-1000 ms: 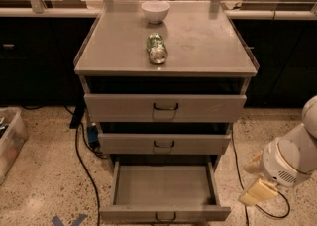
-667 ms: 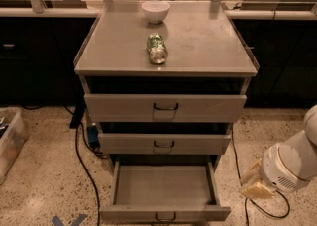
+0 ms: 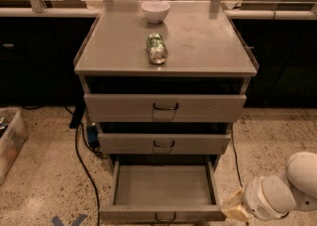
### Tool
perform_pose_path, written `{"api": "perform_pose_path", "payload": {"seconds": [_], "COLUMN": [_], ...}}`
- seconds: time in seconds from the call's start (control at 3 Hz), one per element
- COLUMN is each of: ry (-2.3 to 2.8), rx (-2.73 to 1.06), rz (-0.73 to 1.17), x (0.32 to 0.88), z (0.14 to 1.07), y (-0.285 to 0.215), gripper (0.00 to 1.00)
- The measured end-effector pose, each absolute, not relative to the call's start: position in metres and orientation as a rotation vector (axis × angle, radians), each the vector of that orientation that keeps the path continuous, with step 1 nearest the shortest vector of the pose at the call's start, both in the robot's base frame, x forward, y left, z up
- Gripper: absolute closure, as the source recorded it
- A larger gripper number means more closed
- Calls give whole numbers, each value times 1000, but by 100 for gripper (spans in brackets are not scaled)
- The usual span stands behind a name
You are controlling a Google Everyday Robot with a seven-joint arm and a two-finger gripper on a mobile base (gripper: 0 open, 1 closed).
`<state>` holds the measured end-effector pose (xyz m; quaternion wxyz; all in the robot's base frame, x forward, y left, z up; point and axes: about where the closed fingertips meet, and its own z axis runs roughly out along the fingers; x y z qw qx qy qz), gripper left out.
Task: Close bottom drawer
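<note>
bottom drawer [image 3: 163,185] is sitting pulled far out at the foot of the cabinet [image 3: 198,36], its grey tray showing nothing inside, w/ the low front & small dark handle [image 3: 165,216] facing out from the cabinet. gripper [image 3: 234,207] is hanging low at the cabinet's front right, just beside the right corner of that front, w/ the white arm [image 3: 282,193] reaching in from further right of the cabinet; whether it's clenched or released isn't showing, so i can't tell. my read: it's lining up for a push. doing it well is prob meaning coming round onto the flat front near the handle, not the corner, since pushing off-centre is risking skewing the tray & jamming it. pushing straight toward the cabinet, slow & level, is looking safest. middle drawer [image 3: 163,143] & top drawer [image 3: 165,107] aren't getting in the way. can [image 3: 157,49], lying on its side on the cabinet top near the bowl [image 3: 155,11], is maybe rolling if the drawer's slamming home.
</note>
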<state>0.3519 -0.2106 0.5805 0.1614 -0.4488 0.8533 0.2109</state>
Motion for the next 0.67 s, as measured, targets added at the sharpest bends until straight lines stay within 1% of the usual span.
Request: {"api": "perform_pose_path", "payload": {"seconds": [0.67], "ry": [2441], "rx": [-1261], "rz": [569], "x": [351], "z": [565], "y": [-206], "gripper": [100]}}
